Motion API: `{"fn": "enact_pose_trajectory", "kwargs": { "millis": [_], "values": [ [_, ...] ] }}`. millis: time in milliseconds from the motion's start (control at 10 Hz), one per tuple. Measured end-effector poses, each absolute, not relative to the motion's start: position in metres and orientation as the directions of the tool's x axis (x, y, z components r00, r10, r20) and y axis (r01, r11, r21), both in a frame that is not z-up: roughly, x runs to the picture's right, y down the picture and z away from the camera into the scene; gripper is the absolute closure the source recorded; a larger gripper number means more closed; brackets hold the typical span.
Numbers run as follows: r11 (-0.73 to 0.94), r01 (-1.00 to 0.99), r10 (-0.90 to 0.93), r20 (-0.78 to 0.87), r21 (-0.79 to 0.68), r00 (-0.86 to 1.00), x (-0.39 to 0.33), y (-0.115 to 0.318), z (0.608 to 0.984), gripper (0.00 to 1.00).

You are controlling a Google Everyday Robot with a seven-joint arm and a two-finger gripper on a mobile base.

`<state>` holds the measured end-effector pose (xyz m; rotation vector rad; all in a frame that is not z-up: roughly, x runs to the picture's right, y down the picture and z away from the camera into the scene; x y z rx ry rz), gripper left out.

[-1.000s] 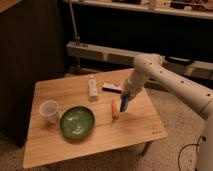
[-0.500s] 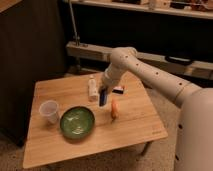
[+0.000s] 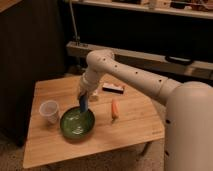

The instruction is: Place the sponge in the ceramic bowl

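The dark-green ceramic bowl (image 3: 76, 123) sits on the wooden table (image 3: 125, 135), left of centre. The blue sponge (image 3: 83, 103) hangs upright in my gripper (image 3: 83, 99), right over the bowl's far rim. The gripper is shut on the sponge, whose lower end reaches just above the bowl's inside. My white arm stretches in from the right, over the middle of the table.
A clear plastic cup (image 3: 49, 111) stands just left of the bowl. An orange carrot-shaped thing (image 3: 115, 108) lies to the right of it. A flat white and dark packet (image 3: 113, 88) lies at the back of the table. Dark shelving stands behind.
My arm has swung left across the table, carrying the sponge from near the carrot-shaped thing to above the bowl.
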<state>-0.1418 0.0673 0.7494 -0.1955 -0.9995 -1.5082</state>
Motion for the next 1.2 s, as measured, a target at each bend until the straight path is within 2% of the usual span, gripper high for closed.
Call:
{"fn": "enact_pose_trajectory", "kwargs": {
  "millis": [300,700,1200],
  "values": [
    [0.100,0.880,-0.681,0.677,0.463,-0.279,-0.143,0.105,0.762,0.57],
    [0.090,0.875,-0.655,0.690,0.476,-0.308,-0.148,0.115,0.773,0.21],
    [0.078,0.862,-0.630,0.695,0.501,-0.347,-0.153,0.121,0.769,0.20]
  ]
}}
